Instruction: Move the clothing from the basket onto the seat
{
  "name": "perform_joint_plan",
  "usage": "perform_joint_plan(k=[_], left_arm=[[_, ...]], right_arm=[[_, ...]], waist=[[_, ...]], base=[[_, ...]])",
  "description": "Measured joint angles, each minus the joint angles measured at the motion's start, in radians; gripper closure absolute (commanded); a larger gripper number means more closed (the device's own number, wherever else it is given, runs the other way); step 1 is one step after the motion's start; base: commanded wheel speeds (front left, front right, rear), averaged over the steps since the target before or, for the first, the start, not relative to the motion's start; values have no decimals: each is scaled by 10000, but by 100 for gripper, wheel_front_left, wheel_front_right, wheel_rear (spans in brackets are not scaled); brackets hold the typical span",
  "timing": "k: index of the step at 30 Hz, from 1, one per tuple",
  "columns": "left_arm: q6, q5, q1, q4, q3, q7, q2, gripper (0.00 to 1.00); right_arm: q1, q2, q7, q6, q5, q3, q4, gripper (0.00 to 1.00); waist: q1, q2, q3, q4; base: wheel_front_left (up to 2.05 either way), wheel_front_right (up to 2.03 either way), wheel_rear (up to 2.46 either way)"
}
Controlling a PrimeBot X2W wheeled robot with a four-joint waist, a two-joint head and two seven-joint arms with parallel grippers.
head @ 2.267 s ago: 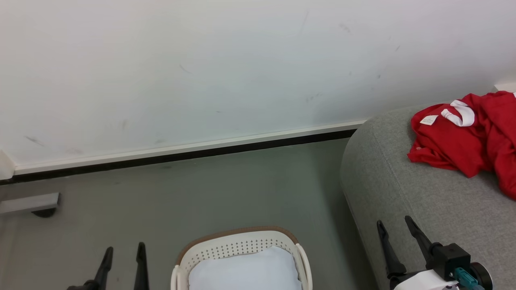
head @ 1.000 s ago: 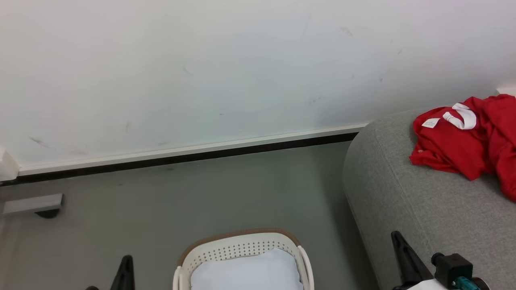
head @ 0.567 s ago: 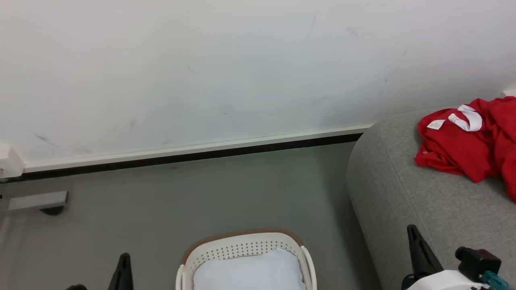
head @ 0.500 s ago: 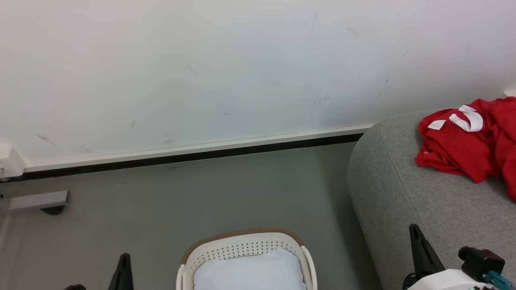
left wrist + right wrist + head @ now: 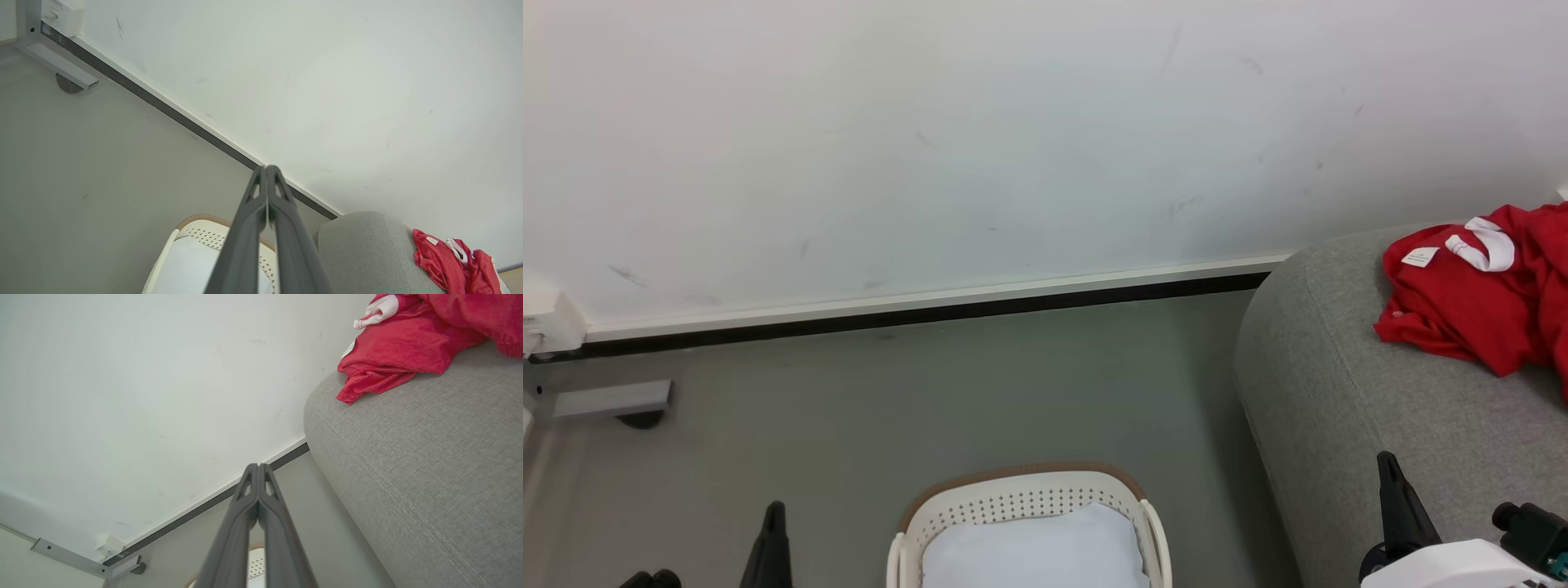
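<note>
Grey seat (image 5: 1339, 384) under red clothing (image 5: 1462, 314)

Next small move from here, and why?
Probably just stow and finish: the clothing lies on the seat, the basket holds a pale pad with no red fabric in sight, and the left hand and right hand are shut, empty.

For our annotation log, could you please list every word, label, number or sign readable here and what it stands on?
No text is legible.
The small white label on the red clothing: faint print, too small to read.
The white box on the wall: small marks, too blurred to read.
</note>
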Motion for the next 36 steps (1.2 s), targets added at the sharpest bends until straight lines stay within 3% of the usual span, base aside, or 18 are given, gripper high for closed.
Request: perform_joint_plan(k=[36], left_arm=[[-337, -4399, -598, 96, 213, 1174, 12, 100]], right_arm=[[123, 0, 1147, -2, 4299, -826, -842, 100]], waist=[[0, 0, 6, 418]], base=[[0, 0, 0]])
